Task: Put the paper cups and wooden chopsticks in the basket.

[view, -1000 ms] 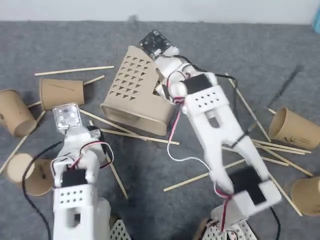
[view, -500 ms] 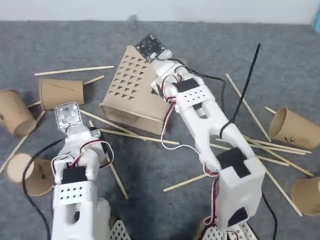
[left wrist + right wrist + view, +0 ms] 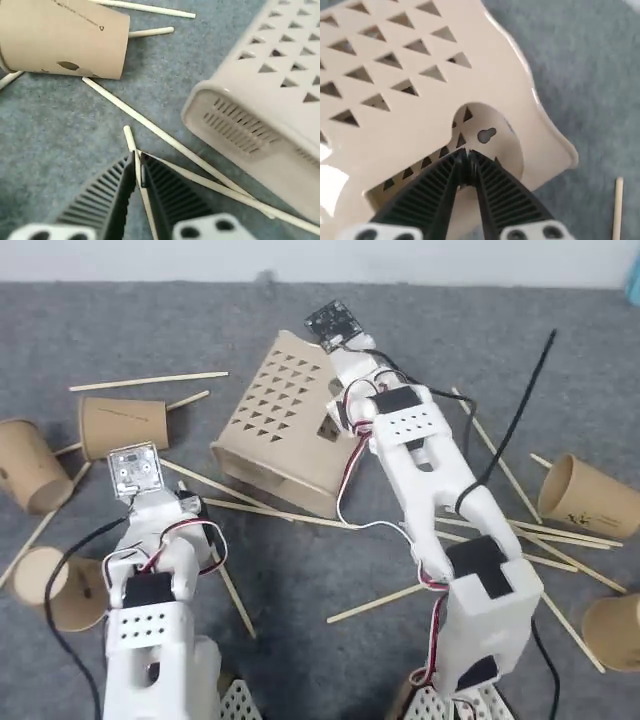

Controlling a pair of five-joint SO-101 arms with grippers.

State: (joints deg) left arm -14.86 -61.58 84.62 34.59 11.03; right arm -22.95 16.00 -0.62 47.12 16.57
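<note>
Bright, even light leaves only faint soft shadows, with white glare on the basket [image 3: 485, 85].

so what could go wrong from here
1. The right gripper pinches only the thin wall of the basket by the handle hole; the tipped basket could slip out and fall back.
2. The left gripper holds a chopstick near its end, touching a second stick; lifting may swing it or drag the other along.
</note>
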